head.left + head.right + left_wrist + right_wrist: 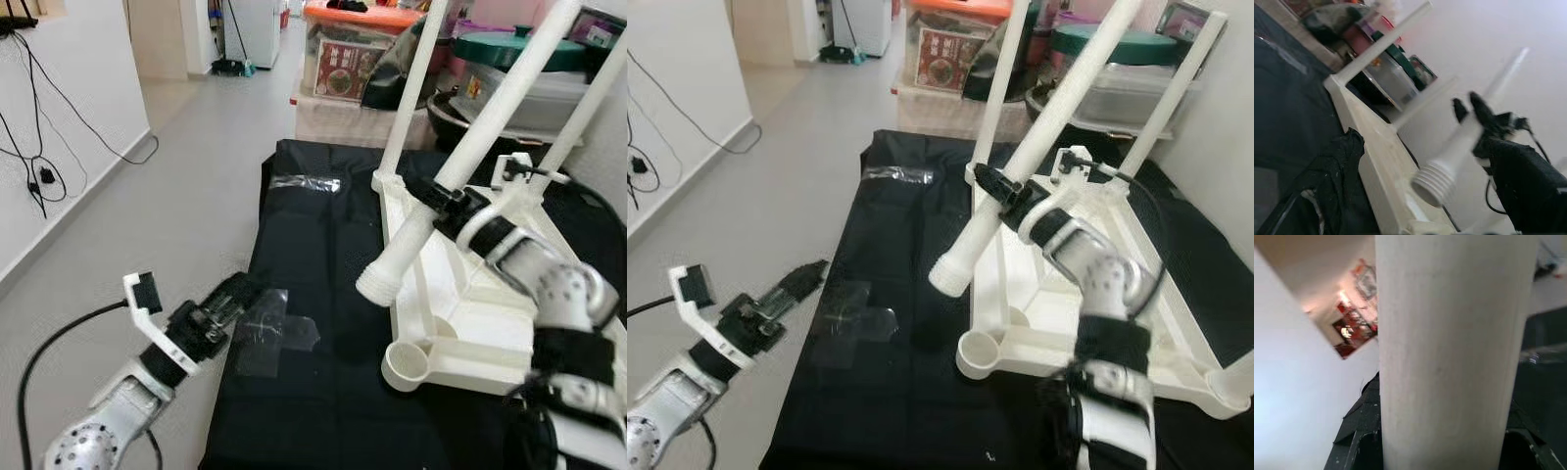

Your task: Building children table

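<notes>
My right pincer [443,200] is clenched around a long white plastic table leg [468,157], gripping it partway up the shaft. The leg slants from high at two o'clock down toward seven o'clock, and its ribbed screw end [380,280] hangs in the air, touching nothing, above the black cloth sheet [313,392] spread over a table. In my right wrist view the leg's pale shaft [1449,352] stands close between my dark fingers.

The upturned white plastic children's table top [451,323] lies on the sheet at four o'clock from the screw end. A round empty socket [406,364] sits at its near corner, just below that end and apart from it. Two more white legs [416,88] already stand upright from the far corners.

My left pincer [223,300] rests low at eight o'clock, at the sheet's left edge, with its fingers spread apart and gripping nothing. Beside its tip, clear tape patches [274,333] lie stuck on the cloth. Stacked storage boxes [353,59] stand at twelve o'clock.
</notes>
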`<state>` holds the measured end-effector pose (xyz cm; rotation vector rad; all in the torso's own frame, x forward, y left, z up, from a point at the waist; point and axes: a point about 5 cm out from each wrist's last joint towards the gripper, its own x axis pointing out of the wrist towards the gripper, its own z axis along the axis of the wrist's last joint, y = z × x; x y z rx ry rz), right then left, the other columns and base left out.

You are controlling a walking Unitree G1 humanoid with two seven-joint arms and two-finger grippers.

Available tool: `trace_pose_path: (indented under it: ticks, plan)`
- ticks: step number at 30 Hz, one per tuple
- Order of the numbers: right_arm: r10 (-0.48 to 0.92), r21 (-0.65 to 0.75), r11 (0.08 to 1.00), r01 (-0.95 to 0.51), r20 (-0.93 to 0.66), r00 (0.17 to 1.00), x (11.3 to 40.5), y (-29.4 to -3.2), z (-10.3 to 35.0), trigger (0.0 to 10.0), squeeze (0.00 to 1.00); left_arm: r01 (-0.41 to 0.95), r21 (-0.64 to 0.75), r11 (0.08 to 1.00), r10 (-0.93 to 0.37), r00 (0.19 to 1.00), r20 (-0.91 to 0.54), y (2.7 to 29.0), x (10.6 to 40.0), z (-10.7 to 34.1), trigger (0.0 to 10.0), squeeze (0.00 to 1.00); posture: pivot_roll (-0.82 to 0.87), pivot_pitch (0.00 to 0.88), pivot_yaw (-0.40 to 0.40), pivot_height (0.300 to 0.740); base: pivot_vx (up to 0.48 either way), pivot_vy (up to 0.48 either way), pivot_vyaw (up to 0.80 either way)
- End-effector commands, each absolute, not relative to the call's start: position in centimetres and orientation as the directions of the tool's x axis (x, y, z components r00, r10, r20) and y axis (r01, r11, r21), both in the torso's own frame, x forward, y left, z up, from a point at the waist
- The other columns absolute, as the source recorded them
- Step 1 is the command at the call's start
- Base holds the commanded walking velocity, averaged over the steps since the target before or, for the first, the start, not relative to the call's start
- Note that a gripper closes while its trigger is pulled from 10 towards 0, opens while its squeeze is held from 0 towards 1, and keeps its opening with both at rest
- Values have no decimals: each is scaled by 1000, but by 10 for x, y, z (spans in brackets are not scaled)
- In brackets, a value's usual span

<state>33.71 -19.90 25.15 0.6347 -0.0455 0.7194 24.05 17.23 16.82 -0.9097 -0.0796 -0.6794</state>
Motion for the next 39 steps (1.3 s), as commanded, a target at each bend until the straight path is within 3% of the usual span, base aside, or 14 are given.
trace_pose_path:
  ticks: [1,3,4,11,14,19,27,36,38,39]
  plan:
    - [725,405,459,-791,344,597,316,-187,270,0,0,569,-710,414,-525,787,325,171,240,165,10000,0,-26,0,-81,740,0,0,0]
    - [725,405,459,-791,344,597,316,-187,270,0,0,569,-710,414,-525,787,325,171,240,165,10000,0,-26,0,-81,740,0,0,0]
    - [775,362,405,-840,352,525,307,-181,271,0,0,570,-712,411,-529,785,323,170,239,165,10000,0,-29,0,-79,740,0,0,0]
    - [775,362,405,-840,352,525,307,-181,271,0,0,570,-712,411,-529,785,323,170,239,165,10000,0,-29,0,-79,740,0,0,0]
    - [893,307,289,-907,255,370,293,-158,261,0,0,593,-709,381,-568,755,327,165,235,164,10000,0,-24,0,-85,740,0,0,0]
    - [924,305,243,-921,216,316,290,-149,256,0,0,618,-698,363,-611,723,323,161,232,164,10000,0,-24,0,-85,740,0,0,0]
    - [957,282,149,-948,202,210,283,-137,254,0,0,731,-587,348,-761,586,279,150,222,169,10000,0,-20,0,-82,740,0,0,0]
    - [967,266,106,-958,197,162,282,-130,254,0,0,790,-539,293,-846,477,239,144,214,170,10000,0,-20,0,-78,740,0,0,0]
    - [971,262,85,-961,194,139,282,-126,254,0,0,806,-523,277,-875,436,208,141,212,169,10000,0,-21,0,-78,740,0,0,0]
    - [977,248,36,-968,193,86,280,-113,257,0,0,837,-483,257,-925,358,130,138,210,164,10000,0,-24,0,-74,740,0,0,0]
